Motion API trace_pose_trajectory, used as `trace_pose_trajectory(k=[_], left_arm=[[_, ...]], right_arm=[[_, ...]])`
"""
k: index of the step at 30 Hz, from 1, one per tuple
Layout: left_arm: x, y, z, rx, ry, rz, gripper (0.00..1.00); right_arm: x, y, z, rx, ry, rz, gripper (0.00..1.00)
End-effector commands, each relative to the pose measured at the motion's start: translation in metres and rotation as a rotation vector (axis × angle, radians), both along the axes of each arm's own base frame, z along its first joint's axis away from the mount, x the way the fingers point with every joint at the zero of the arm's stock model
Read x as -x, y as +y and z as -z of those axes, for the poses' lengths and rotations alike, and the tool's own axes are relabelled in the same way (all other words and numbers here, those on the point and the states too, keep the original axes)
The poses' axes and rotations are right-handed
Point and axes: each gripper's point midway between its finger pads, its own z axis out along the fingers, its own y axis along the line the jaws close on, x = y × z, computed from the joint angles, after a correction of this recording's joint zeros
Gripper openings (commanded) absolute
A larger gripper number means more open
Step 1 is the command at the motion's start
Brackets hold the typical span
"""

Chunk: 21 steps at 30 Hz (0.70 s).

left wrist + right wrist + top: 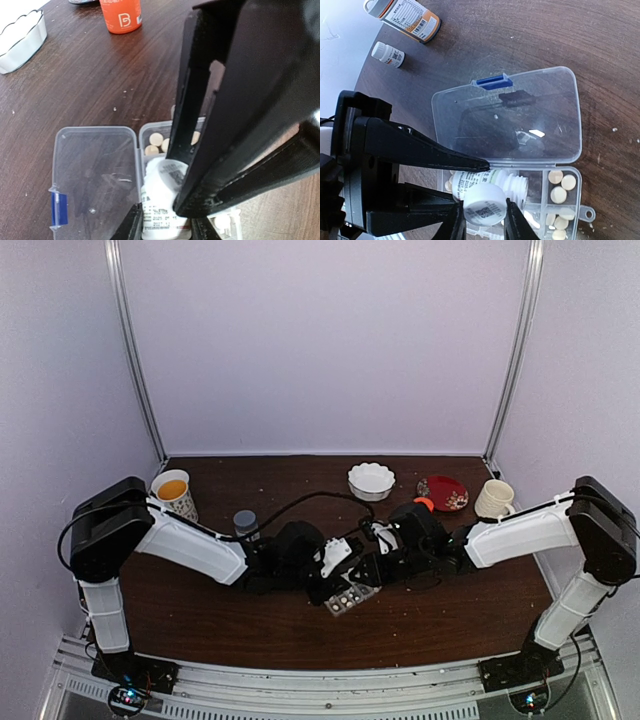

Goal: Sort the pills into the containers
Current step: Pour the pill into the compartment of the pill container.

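The table (450,620) showed me dark brown wood grain flecked with pale specks. The box (555,100) was clear plastic with a blue latch (494,81), and the pills (559,181) in it were pale tan. The little bottle (475,180) was white, its label covered in fine dark print. The cap (484,204) was white with a dark printed sticker. I also saw an orange bottle (120,15) with white lettering, a white bowl (20,42), a red plate (442,492) with a pale speckled pattern, and a cream mug (494,498).
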Motion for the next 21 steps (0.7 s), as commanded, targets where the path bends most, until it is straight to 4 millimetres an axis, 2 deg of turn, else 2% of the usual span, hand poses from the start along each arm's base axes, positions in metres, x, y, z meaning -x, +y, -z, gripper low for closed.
trace_pose_trajectory(k=[1, 4, 6, 8, 12, 15, 18, 21], left_arm=[[0.003, -0.014, -0.027, 0.068, -0.027, 0.032, 0.00], [0.003, -0.015, -0.027, 0.064, -0.026, 0.034, 0.00], [0.003, -0.015, -0.028, 0.065, -0.025, 0.034, 0.00], [0.004, -0.016, -0.029, 0.065, -0.025, 0.037, 0.00], [0.004, -0.016, -0.029, 0.060, -0.026, 0.037, 0.00], [0.004, -0.016, -0.029, 0.055, -0.027, 0.039, 0.00], [0.003, -0.015, -0.028, 0.053, -0.027, 0.038, 0.00], [0.004, -0.016, -0.028, 0.050, -0.026, 0.038, 0.00]], right_arm=[[-0.011, -0.008, -0.029, 0.000, -0.061, 0.046, 0.00], [-0.018, -0.007, -0.054, -0.043, -0.114, 0.066, 0.00], [-0.018, -0.007, -0.054, -0.051, -0.109, 0.073, 0.00], [-0.014, -0.005, -0.038, -0.035, -0.069, 0.063, 0.00], [0.004, -0.004, 0.011, 0.019, 0.035, 0.034, 0.00], [0.010, -0.007, 0.025, 0.036, 0.062, 0.033, 0.00], [0.005, -0.008, 0.014, 0.043, 0.031, 0.037, 0.00], [-0.007, -0.009, -0.011, 0.037, -0.026, 0.056, 0.00]])
